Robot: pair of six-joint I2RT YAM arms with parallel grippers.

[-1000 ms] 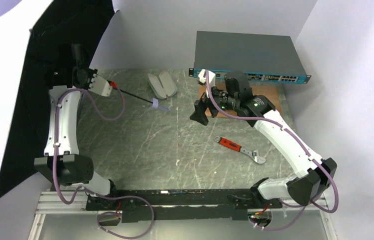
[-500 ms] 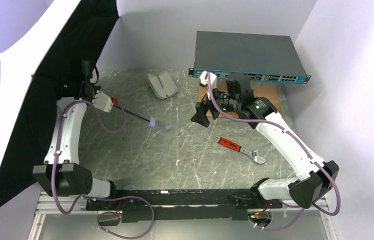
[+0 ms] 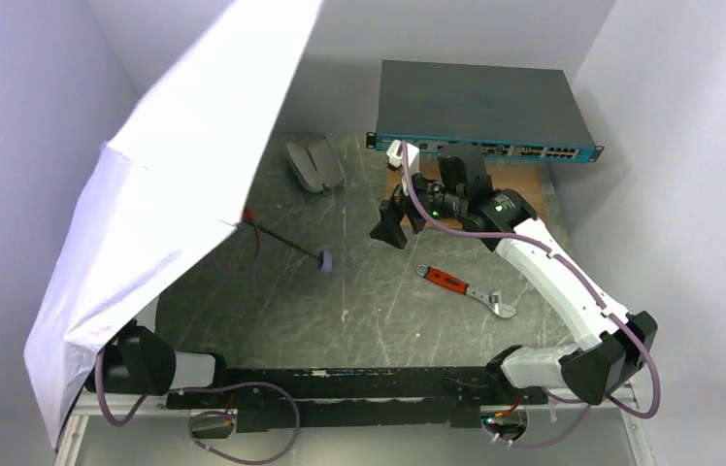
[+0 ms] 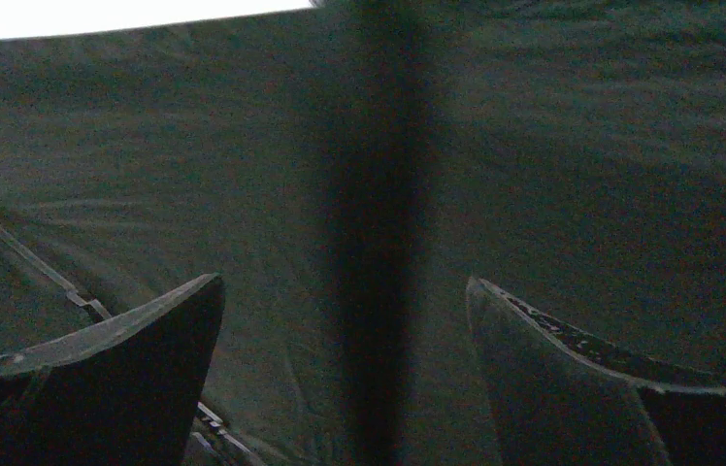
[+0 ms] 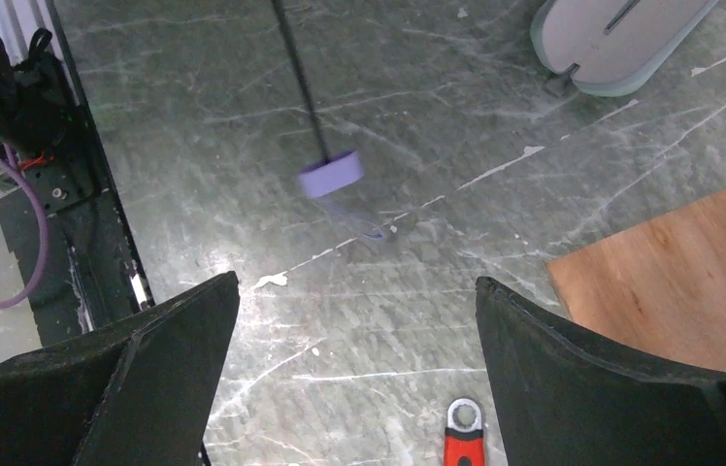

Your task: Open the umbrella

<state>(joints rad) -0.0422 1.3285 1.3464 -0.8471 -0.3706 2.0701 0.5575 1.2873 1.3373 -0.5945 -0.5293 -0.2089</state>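
The umbrella (image 3: pixel 184 194) is open. Its pale white canopy leans over the left side of the table and hides my left arm in the top view. A thin black shaft (image 3: pixel 281 239) comes out from under the canopy's edge and ends in the small lavender handle (image 3: pixel 326 260), low over the table. My left gripper (image 4: pixel 345 282) is open under the canopy, facing the black lining (image 4: pixel 582 146). A dark blurred band runs between its fingers, touching neither. My right gripper (image 3: pixel 388 223) hangs open right of the handle (image 5: pixel 330 175), holding nothing.
A mint-green clamshell case (image 3: pixel 313 165) lies behind the handle. A red-handled wrench (image 3: pixel 466 288) lies right of centre. A wooden board (image 3: pixel 534 183) and a grey network switch (image 3: pixel 480 107) sit at the back right. White walls enclose the table.
My left gripper has opened and let go of the shaft. The canopy has tipped over the left arm, and the handle has swung nearer and to the right. The right arm has stayed still.
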